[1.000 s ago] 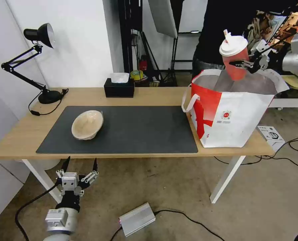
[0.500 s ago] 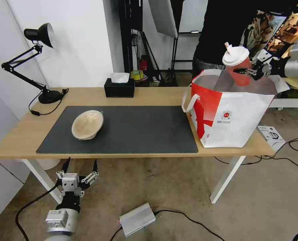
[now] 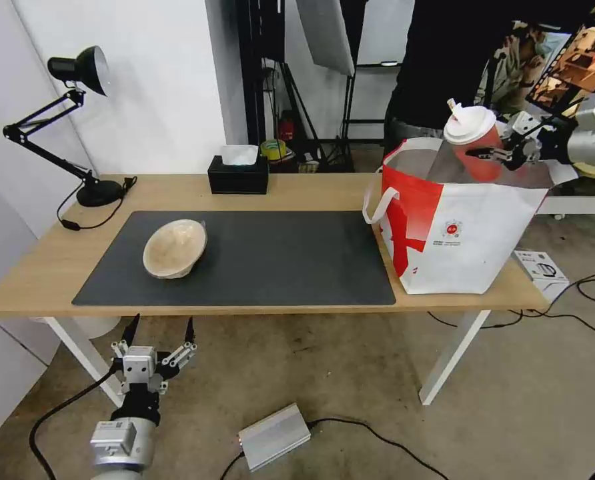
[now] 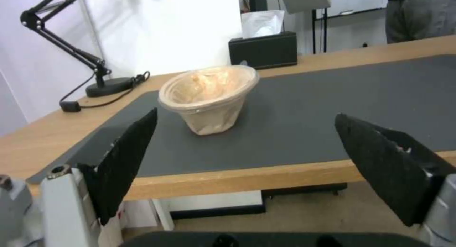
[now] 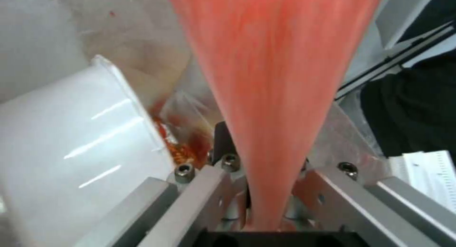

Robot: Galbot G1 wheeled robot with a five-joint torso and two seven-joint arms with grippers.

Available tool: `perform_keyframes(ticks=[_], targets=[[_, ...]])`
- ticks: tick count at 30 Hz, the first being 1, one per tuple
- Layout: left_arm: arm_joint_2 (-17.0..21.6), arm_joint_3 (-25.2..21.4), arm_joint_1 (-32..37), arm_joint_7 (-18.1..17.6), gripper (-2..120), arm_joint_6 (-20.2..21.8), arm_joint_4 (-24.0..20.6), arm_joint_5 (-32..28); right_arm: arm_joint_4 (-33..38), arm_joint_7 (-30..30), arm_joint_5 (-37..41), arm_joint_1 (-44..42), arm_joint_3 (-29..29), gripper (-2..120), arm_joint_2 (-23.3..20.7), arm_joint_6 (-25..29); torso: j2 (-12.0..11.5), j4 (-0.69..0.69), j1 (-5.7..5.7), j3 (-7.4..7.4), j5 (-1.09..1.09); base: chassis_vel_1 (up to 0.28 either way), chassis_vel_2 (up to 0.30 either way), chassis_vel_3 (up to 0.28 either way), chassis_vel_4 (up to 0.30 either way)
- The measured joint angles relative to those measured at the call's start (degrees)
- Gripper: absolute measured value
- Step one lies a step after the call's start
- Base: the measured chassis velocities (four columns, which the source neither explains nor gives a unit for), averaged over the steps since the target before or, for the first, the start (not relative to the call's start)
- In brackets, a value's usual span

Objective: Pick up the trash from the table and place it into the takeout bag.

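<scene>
The table (image 3: 311, 190) has a light wood-grain top, matt, on smooth white-painted legs. A dark grey mat (image 3: 277, 260) lies on it, dull and faintly textured. The beige bowl (image 3: 175, 248) looks like moulded pulp, rough and unglazed. The takeout bag (image 3: 464, 233) is smooth white-and-red coated fabric with a shiny silver foil lining. The drink cup (image 3: 476, 143) is red-orange translucent plastic under a smooth white plastic lid. Inside the bag, a glossy white plastic bowl (image 5: 71, 140) catches highlights. The right gripper (image 3: 487, 152) is bare brushed metal with dark bolts. The left gripper (image 4: 256, 161) carries matt black, grainy pads (image 4: 126, 158).
</scene>
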Motion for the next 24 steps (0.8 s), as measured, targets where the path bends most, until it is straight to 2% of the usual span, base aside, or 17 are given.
perform_keyframes(ticks=[10,12,13,17,20,22,24], targets=[[-0.1,0.1,-0.1,0.0,100,0.0,0.1,0.0,-0.2,-3.2,0.1,-0.4,0.2,3,-0.1,1.4,0.0,0.0,0.0,0.0,0.0,0.0,0.0,0.0,0.0],[-0.1,0.2,-0.2,0.0,100,0.0,0.1,0.0,-0.2,-3.5,0.4,-0.4,0.2,12,-0.2,1.7,0.0,-0.01,0.0,0.0,0.0,0.0,0.0,0.0,0.0],[-0.1,0.2,-0.2,0.0,100,0.0,0.1,0.0,-0.2,-3.5,0.4,-0.4,0.2,12,-0.2,1.7,0.0,-0.01,0.0,0.0,0.0,0.0,0.0,0.0,0.0],[-0.1,0.2,-0.3,0.0,100,0.0,0.3,0.0,-0.2,-3.5,0.9,-0.3,0.2,29,-0.2,1.9,0.0,0.0,0.0,0.0,0.0,0.0,0.0,0.0,0.0],[-0.1,0.3,-0.3,0.0,100,0.0,0.4,0.1,-0.2,-3.5,1.1,-0.2,0.2,36,-0.2,2.1,0.0,0.0,0.0,0.0,0.0,0.0,0.0,0.0,0.0],[-0.1,0.4,-0.3,0.0,100,0.0,0.4,0.1,-0.2,-3.5,1.4,-0.2,0.2,47,-0.2,2.2,0.0,0.0,0.0,0.0,0.0,0.0,0.0,0.0,0.0],[-0.1,0.4,-0.3,0.0,100,0.0,0.4,0.1,-0.2,-3.6,1.4,-0.2,0.2,51,-0.2,2.2,0.0,0.0,0.0,0.0,0.0,0.0,0.0,0.0,0.0]])
